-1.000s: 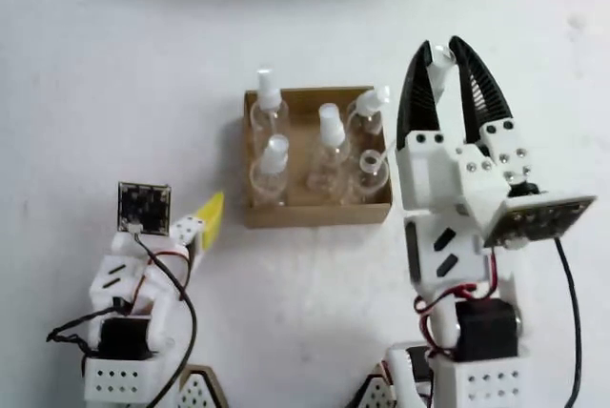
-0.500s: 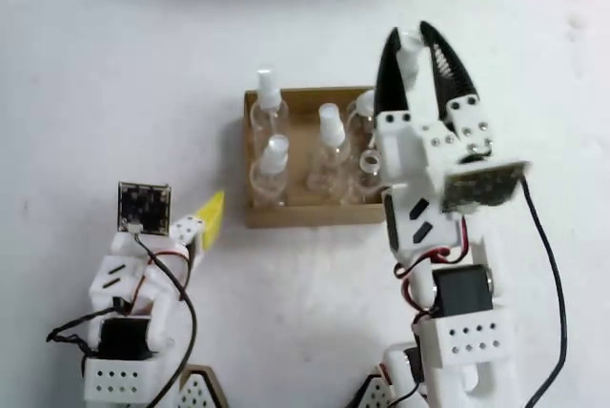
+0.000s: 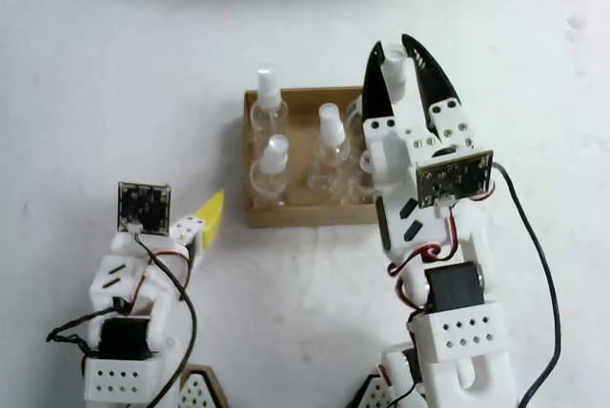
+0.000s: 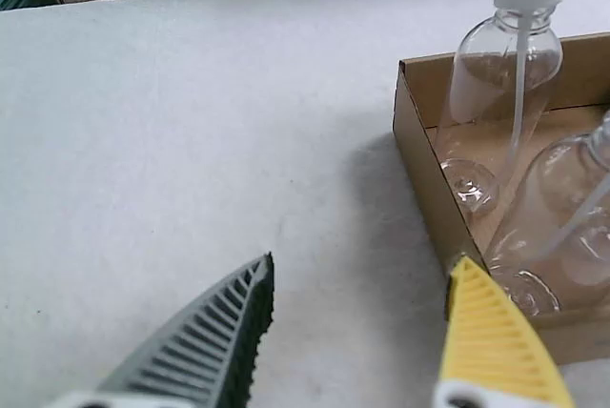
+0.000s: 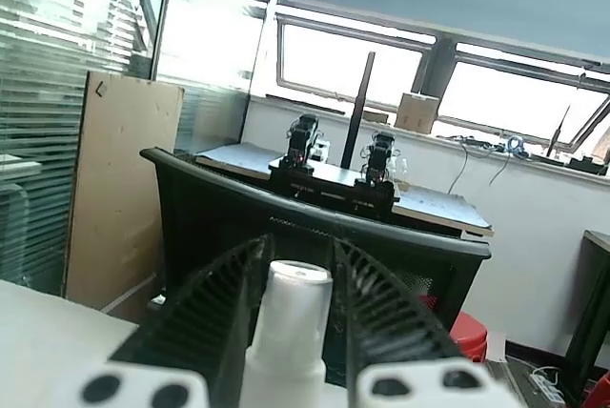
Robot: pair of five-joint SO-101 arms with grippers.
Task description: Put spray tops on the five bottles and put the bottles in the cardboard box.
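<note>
The high camera looks down at an angle on the white table point(image 3: 114, 65), with the arm bases at 6 o'clock. The left wrist camera sits low and close, facing past the grey-and-yellow left gripper point(image 4: 364, 263) to the brown cardboard box point(image 4: 419, 155), which both these views share. The right wrist camera faces level across the room, over the black right gripper point(image 5: 297, 246) clamping a white plastic spray top point(image 5: 291, 322).

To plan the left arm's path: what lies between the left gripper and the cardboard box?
Nothing: bare table separates the left gripper and the cardboard box in the high view.
</note>
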